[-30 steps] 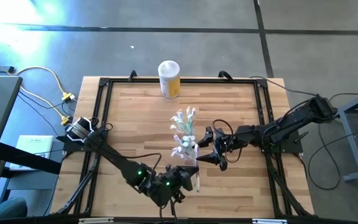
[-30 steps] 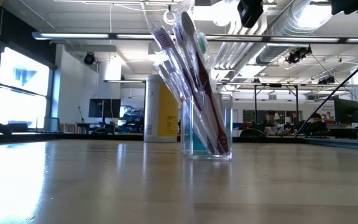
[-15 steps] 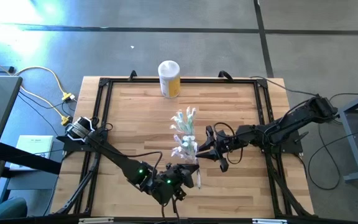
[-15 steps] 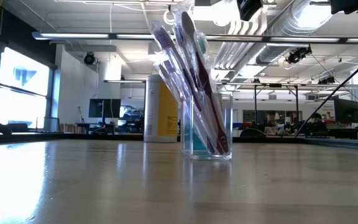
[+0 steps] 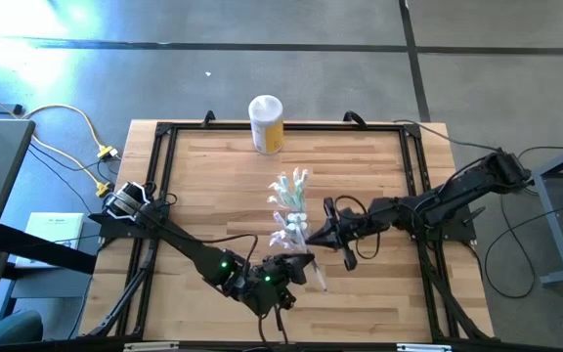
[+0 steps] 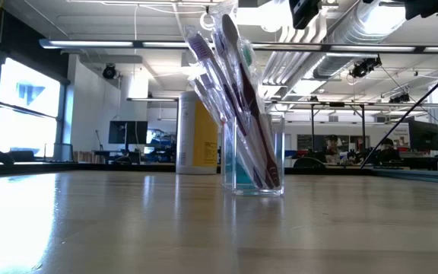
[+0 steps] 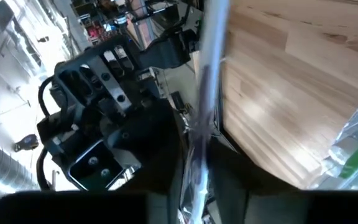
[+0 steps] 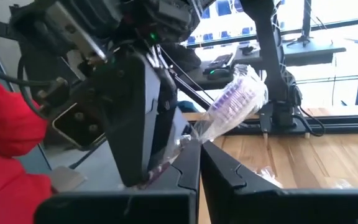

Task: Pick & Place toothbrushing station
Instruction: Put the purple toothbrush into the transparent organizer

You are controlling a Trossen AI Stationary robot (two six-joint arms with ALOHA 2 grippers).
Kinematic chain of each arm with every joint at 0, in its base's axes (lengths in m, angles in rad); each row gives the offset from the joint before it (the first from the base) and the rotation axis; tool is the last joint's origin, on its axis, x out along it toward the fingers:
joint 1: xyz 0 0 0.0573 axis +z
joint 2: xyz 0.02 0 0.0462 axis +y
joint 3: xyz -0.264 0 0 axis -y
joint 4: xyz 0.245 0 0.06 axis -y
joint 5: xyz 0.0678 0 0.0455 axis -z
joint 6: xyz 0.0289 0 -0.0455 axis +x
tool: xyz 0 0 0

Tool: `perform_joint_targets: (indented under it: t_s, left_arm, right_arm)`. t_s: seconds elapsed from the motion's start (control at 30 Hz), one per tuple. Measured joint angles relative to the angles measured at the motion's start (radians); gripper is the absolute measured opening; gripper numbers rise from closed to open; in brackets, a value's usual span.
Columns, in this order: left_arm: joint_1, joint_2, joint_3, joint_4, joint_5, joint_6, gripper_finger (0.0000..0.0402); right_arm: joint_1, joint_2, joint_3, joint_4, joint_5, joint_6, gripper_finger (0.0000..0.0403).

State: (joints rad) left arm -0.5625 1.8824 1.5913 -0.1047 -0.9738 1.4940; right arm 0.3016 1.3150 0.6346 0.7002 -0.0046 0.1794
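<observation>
Mid-table, just beside the clear cup [image 5: 291, 233] of toothbrushes [image 6: 230, 91], the right gripper [image 5: 313, 238] is clenched on a wrapped toothbrush [image 5: 314, 271] the left gripper [image 5: 289, 271] seemingly also grips; light, slippery wrapping, best pinched mid-handle.

Beyond my wooden table [image 5: 213, 186], a grey concrete floor [image 5: 262, 68] catches glare. Bright windows [image 6: 21, 106] line one wall; ducts [image 6: 341, 30] cross the ceiling above distant desks.

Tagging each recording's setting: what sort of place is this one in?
Probably a robotics lab or workshop: exposed ceiling ducts, monitors on benches behind the wooden table, and a bare concrete floor.
</observation>
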Motion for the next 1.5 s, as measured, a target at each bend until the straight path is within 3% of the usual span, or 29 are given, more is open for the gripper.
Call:
perform_joint_targets:
  t_s: [0.5,0.63,0.8,0.93,1.07,1.3,1.4,1.5]
  left_arm:
    - [-0.052,-0.007,0.001,-0.11,-0.085,0.0,0.02]
    - [-0.11,-0.051,0.001,-0.108,-0.146,-0.054,0.0219]
    - [-0.181,-0.136,0.0,-0.124,-0.281,-0.277,0.0223]
    - [-0.217,-0.245,0.001,-0.231,-0.345,-0.617,0.0223]
    - [-0.217,-0.37,0.001,-0.472,-0.272,-0.98,0.0223]
    - [-0.155,-0.563,0.0,-0.894,0.132,-1.433,0.0223]
    - [-0.134,-0.627,-0.033,-0.94,0.175,-1.535,0.0223]
    - [-0.13,-0.695,-0.094,-0.937,0.148,-1.598,0.0223]
  right_arm:
    - [0.008,-0.007,-0.001,0.002,0.007,-0.036,0.0002]
    - [0.049,-0.029,-0.002,0.004,0.075,-0.109,0.0002]
    - [0.102,-0.029,-0.002,-0.002,0.186,-0.24,0.0002]
    - [0.107,0.021,-0.002,0.001,0.233,-0.331,0.0002]
    - [0.084,0.086,-0.002,0.095,0.241,-0.393,0.0002]
    - [0.031,0.125,-0.002,0.177,0.264,-0.472,0.0003]
    - [0.003,0.127,-0.019,0.173,0.267,-0.445,0.0003]
    - [-0.024,0.127,-0.061,0.208,0.266,-0.381,0.0003]
